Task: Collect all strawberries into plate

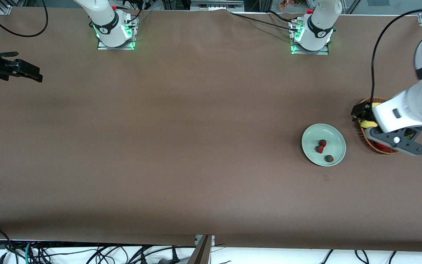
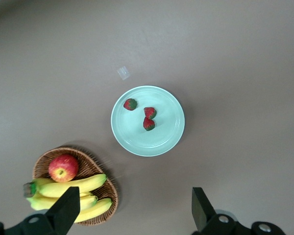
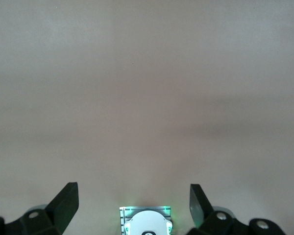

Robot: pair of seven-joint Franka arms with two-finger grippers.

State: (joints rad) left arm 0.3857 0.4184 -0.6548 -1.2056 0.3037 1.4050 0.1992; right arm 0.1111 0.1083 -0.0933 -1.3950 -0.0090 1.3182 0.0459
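All three strawberries point(image 1: 322, 149) lie on the plate point(image 1: 337, 139), two touching each other and the third a little apart, nearer the front camera. The plate sits toward the left arm's end of the table, just beside a wicker basket point(image 1: 365, 140) holding bananas point(image 2: 71, 186) and an apple point(image 2: 63, 168). The left gripper point(image 2: 133, 211) hangs over the basket, fingers spread wide and holding nothing. The right gripper point(image 3: 133, 203) (at the right arm's end, seemingly waiting) is also wide and empty above bare table.
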